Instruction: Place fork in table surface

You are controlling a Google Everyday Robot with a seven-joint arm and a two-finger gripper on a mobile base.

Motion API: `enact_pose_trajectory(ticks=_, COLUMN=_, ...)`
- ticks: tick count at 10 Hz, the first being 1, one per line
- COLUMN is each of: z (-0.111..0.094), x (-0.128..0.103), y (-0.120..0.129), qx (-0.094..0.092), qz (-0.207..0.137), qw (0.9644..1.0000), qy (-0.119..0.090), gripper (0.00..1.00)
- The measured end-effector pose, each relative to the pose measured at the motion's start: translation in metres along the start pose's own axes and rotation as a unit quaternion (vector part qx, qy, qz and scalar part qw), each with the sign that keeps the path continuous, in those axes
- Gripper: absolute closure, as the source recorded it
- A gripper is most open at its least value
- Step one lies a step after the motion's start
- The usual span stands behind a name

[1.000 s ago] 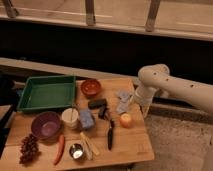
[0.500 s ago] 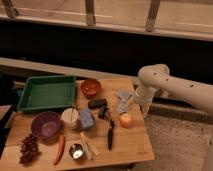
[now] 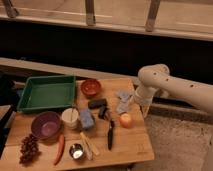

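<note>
Right at the bench's right edge, the gripper hangs from the white arm (open or closed cannot be told).
Just beside it, toward the middle, a grey-blue thing lies on the table surface, with an orange fruit nearer the front edge. The fork cannot be picked out. A green tray fills the back left corner, a reddish bowl sits by the back edge, and a purple bowl lies toward the front left corner.
</note>
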Motion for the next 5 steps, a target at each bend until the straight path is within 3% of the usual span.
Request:
enact_pose_trajectory(ticks=2, z=-0.008, x=0.005, y=0.014, qx=0.008, qz=-0.031, qw=0.9995, qy=-0.01, gripper=0.34)
enact_pose_trajectory(ticks=5, z=-0.019, x=0.023, y=0.081, qx=0.012, qz=-0.108, qw=0.9939, qy=-0.021, gripper=0.34)
